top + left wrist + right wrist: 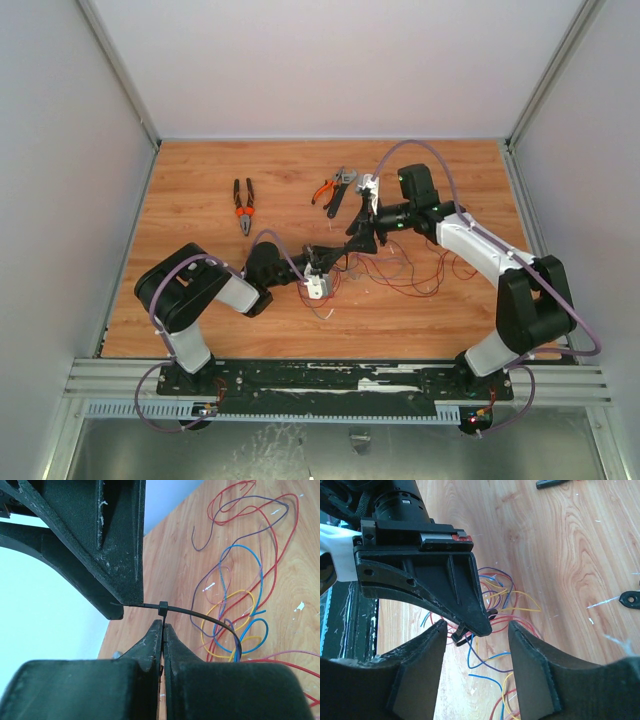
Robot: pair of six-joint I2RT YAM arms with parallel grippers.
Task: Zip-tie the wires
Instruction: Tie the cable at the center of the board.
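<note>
Over the wires (243, 592), left claw (163, 622) pinches the thin black curved zip tie (200, 615); right claw (477, 626) apart.

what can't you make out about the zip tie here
left wrist: zip tie tail hidden behind the right gripper; loop's far end behind the left gripper.
right wrist: left gripper covers most of it.
top external: too thin to pick out among the wires.

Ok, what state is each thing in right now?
left hand, shut on the zip tie
right hand, open, straddling the left hand's tip
zip tie, threaded through its head, loop slack
wires, loose, spread over the table
pliers, lying on the table, untouched
</note>
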